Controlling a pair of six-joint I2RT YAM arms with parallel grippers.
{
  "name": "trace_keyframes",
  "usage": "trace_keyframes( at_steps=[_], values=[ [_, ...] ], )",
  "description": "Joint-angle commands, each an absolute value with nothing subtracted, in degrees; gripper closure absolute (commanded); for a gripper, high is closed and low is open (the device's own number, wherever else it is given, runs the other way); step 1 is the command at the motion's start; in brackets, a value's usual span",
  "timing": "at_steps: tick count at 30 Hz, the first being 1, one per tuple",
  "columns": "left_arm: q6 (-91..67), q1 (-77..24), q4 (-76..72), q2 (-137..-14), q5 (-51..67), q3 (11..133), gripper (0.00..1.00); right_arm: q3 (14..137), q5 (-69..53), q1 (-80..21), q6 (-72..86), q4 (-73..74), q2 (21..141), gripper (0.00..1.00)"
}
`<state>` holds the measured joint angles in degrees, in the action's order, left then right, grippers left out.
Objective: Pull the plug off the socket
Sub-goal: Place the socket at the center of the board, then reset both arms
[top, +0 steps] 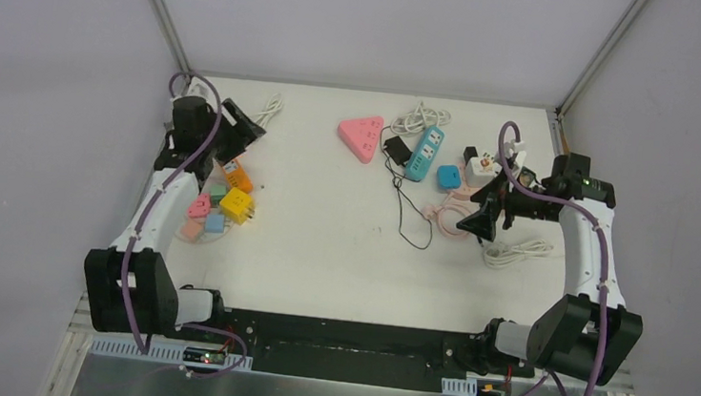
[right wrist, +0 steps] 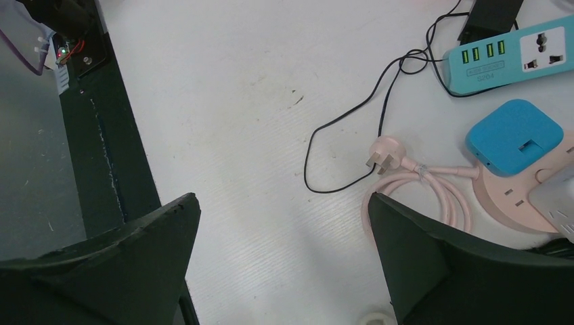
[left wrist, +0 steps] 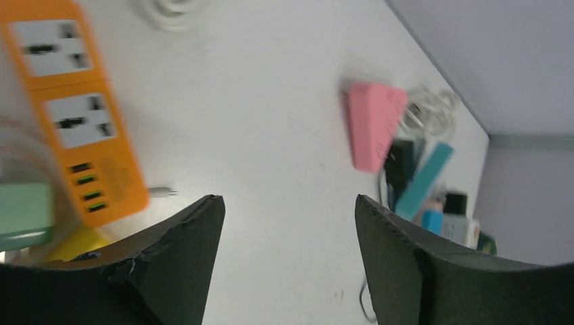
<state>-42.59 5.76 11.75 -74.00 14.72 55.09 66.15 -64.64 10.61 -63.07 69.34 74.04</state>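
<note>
A black plug [top: 396,148] sits against the teal power strip [top: 424,153] at the table's back middle; both show at the top right of the right wrist view, the plug [right wrist: 491,15] and the strip [right wrist: 514,54], and whether the plug is seated I cannot tell. My right gripper [top: 479,219] is open and empty, hovering to the right of the strip, above a pink round socket [right wrist: 521,196] and its loose pink plug [right wrist: 382,152]. My left gripper [top: 240,134] is open and empty at the far left, above an orange power strip [left wrist: 81,115]. Its jaws [left wrist: 290,203] frame bare table.
A pink triangular socket [top: 362,137], a blue cube adapter [top: 448,177] and a white cube socket [top: 483,167] lie near the teal strip. A thin black cable [top: 412,218] loops across the middle. Several coloured adapters [top: 221,206] are piled at the left. A white cord [top: 519,252] lies at the right.
</note>
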Motion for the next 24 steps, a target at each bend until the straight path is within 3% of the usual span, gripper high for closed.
trace_keyframes(
  at_steps=[1,2,3,4,8,12,19,22,24],
  values=[
    [-29.2,-4.4,2.0,-67.5,27.8,56.3,0.25,67.1,-64.5,12.3,-63.7,69.9,71.2,0.0],
    [-26.6,-7.9,2.8,-66.8,27.8,57.4,0.18,67.3,-64.1,12.7,-63.6,69.9,70.9,0.0],
    [-23.3,-11.5,3.2,-65.9,27.9,58.1,0.05,67.5,-63.6,13.3,-63.4,70.0,70.5,0.0],
    [-19.9,-15.7,3.6,-64.8,26.4,58.6,0.01,67.6,-63.1,13.9,-63.2,70.0,70.1,0.0],
    [-8.1,-30.7,7.0,-61.5,11.8,59.8,0.01,67.3,-62.7,18.1,-62.6,70.0,67.4,0.0],
    [-4.0,-35.1,6.6,-61.3,5.9,60.0,0.01,68.1,-63.4,22.7,-60.8,69.9,64.7,0.0],
    [-0.6,-35.4,-9.7,-59.3,7.5,57.2,0.01,69.6,-56.6,24.5,-44.9,61.3,57.6,0.0],
    [-0.5,-35.3,-12.9,-61.7,9.0,60.5,0.01,69.0,-54.1,24.5,-31.2,51.0,54.1,0.0],
    [-0.5,-35.3,-10.3,-65.2,11.3,64.9,0.01,71.0,-57.3,24.5,-29.3,51.7,54.8,0.0]
  ],
)
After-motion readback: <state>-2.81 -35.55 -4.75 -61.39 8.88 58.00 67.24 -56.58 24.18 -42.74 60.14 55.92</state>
